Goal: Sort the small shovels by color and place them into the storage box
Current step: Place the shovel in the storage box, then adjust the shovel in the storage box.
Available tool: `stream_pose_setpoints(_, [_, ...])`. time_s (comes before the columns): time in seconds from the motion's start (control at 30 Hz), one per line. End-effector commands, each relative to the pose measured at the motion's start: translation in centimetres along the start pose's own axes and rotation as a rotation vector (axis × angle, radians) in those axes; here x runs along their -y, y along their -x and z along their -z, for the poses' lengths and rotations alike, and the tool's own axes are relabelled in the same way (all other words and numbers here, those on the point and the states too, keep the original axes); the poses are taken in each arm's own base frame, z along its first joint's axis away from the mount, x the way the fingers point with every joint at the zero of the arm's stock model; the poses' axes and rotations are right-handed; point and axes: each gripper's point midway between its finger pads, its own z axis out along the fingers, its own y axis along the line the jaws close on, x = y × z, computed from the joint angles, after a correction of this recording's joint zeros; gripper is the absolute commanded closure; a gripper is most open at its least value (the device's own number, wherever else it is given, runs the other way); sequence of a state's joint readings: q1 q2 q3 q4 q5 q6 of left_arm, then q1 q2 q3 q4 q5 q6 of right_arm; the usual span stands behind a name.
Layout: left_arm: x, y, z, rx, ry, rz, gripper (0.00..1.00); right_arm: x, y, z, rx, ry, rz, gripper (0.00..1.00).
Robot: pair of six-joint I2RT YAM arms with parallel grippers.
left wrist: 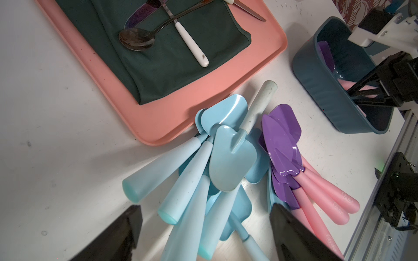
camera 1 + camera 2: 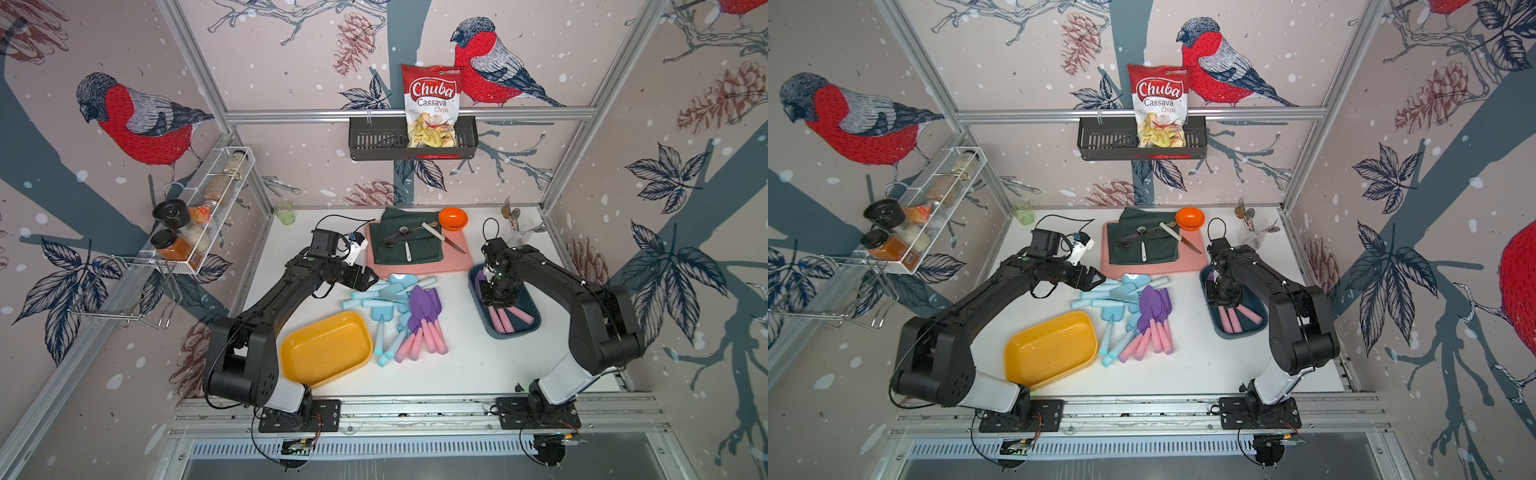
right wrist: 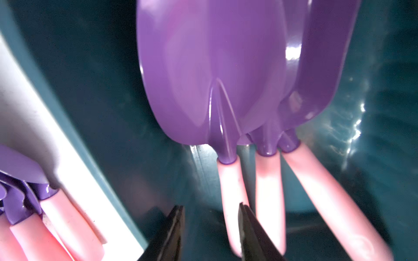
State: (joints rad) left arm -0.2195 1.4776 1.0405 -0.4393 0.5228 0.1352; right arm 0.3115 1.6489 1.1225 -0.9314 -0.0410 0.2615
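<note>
On the left, the yellow box (image 2: 326, 349) is sitting empty on the counter (image 2: 457, 365). Above the blue shovels (image 2: 384, 297) heaped mid-counter, the left gripper (image 2: 371, 277) is hovering wide open, holding nothing. Right of them, about four purple shovels (image 2: 424, 316) are lying unsorted. Three more (image 3: 226, 79) are resting inside the blue box (image 2: 505, 332), where the right gripper (image 3: 211, 210) is standing partly open, clamping nothing. The sorting looks less than half done.

left end effector (image 1: 204, 209): jaws wide apart, reaching forward | right end effector (image 3: 211, 208): jaws parted, empty, pointing down
</note>
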Motion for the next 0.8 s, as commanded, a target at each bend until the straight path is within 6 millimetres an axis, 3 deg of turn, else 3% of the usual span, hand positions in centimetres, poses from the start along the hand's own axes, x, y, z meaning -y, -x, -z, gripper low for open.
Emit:
stream_pose_setpoints(0.0, [0.1,0.3,0.1,0.007,-0.009,-0.012,0.08,0.0,0.3,0.6,0.024,0.006,-0.028,0.55])
stream_pose_setpoints(0.13, [0.2,0.2,0.1,0.006,-0.012,-0.011,0.08,0.9,1.3,2.3,0.079,0.033,-0.104,0.54])
stream_pose_setpoints(0.33, [0.2,0.2,0.2,0.009,-0.012,-0.011,0.08,5.9,1.9,4.1,0.137,0.055,-0.328,0.45])
stream_pose_setpoints(0.53, [0.3,0.3,0.2,0.011,-0.014,-0.013,0.08,7.3,0.5,2.4,0.075,0.032,-0.391,0.43])
stream_pose_setpoints(0.77, [0.3,0.2,0.2,0.012,-0.017,-0.011,0.08,8.0,-0.9,0.4,0.013,-0.067,-0.347,0.42])
